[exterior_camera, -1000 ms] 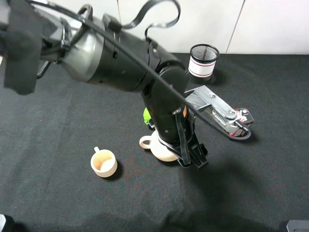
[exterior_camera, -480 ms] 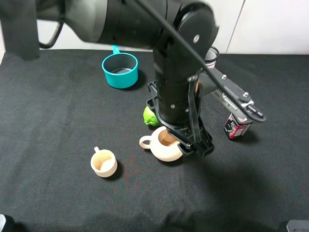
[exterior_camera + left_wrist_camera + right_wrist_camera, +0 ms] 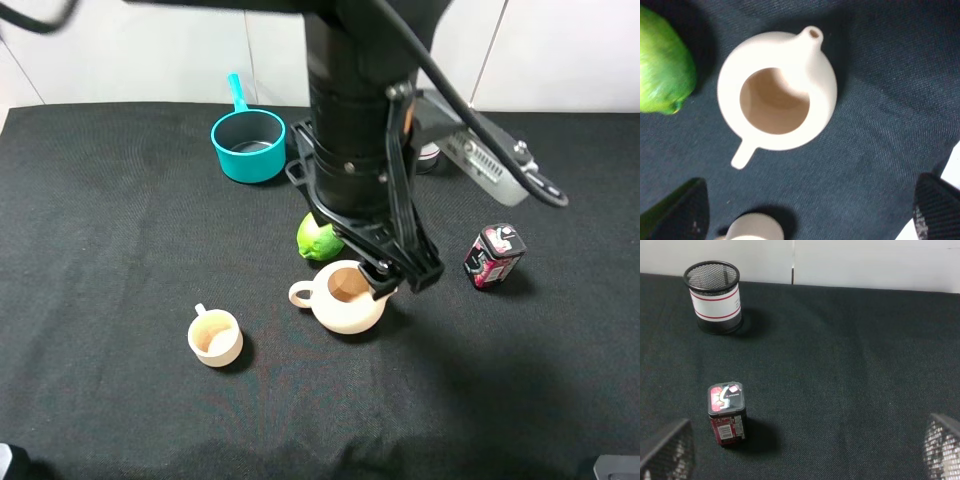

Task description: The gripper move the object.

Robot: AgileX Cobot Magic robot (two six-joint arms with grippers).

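Nearest, a small cup (image 3: 215,337) stands apart. Behind it the teapot (image 3: 345,298) sits upright on the desk (image 3: 100,250), just beside a lime (image 3: 318,240). The left pincer (image 3: 400,278) hangs above it, jaws wide apart, holding nothing. I judge the move still under way, the pincer rising.

The scene is lit evenly and softly from above. In the exterior high view the black worktop (image 3: 100,250) is rendered dim and matte, without glare, and a faint broad shadow is cast on it beneath the left arm (image 3: 360,130), beside the teapot (image 3: 350,312). In the left wrist view the teapot's pale glaze is nearly washed out, while the cloth around it and the lime (image 3: 662,65) is darkened by shade. In both wrist views the jaws are seen dark and out of focus. Soft shadows are thrown beside the mesh cup (image 3: 712,295) and the small can (image 3: 726,412).
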